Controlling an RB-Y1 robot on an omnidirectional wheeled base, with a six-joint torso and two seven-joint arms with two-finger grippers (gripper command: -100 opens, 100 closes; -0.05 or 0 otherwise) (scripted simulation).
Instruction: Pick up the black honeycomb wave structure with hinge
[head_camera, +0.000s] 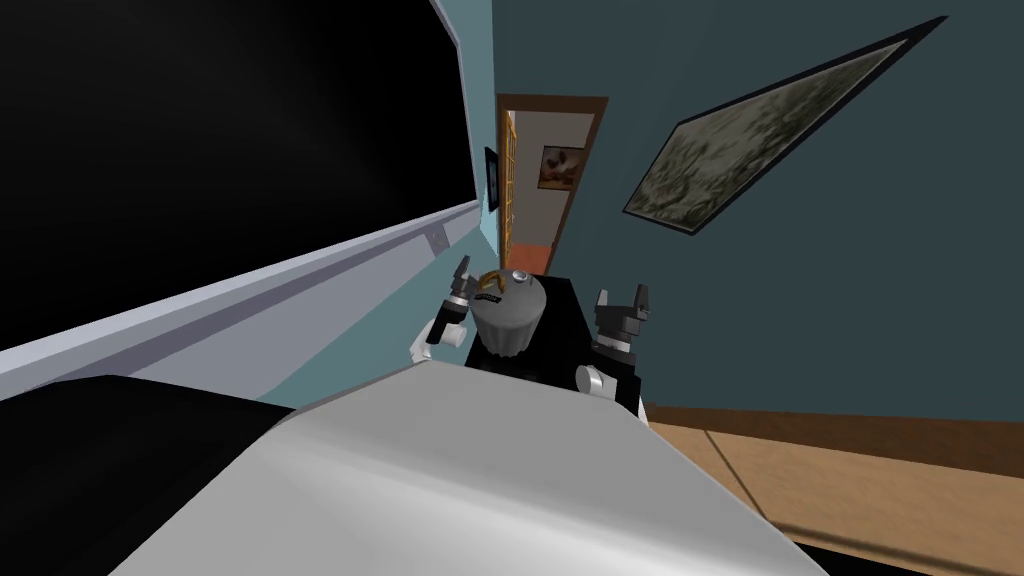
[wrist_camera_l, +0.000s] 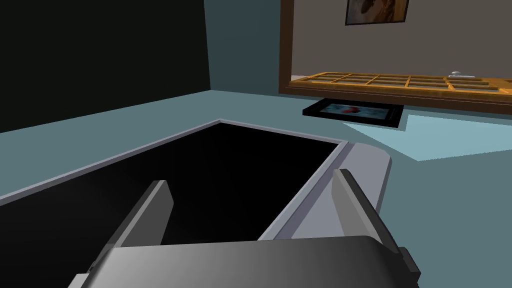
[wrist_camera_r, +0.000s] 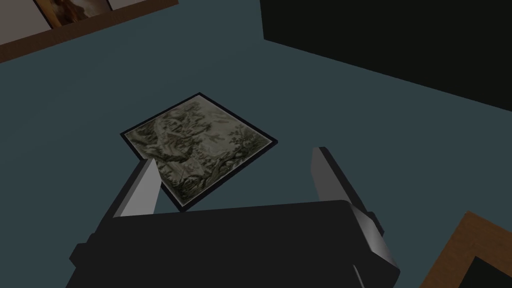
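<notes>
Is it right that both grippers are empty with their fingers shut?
Not quite: both are empty, but open, not shut. The left gripper and the right gripper each have their blades standing well apart in their own wrist views.

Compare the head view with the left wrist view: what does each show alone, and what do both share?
Head view: the right gripper, open, a grey ribbed round object on a black surface, a landscape picture and wooden floor. Left wrist view: a pale handle on the wooden lattice door, and the fingers of the left gripper plainly apart. Both: that gripper, the window's black area, the doorway and its door, the small black-framed picture beside it and the picture beyond the doorway.
</notes>
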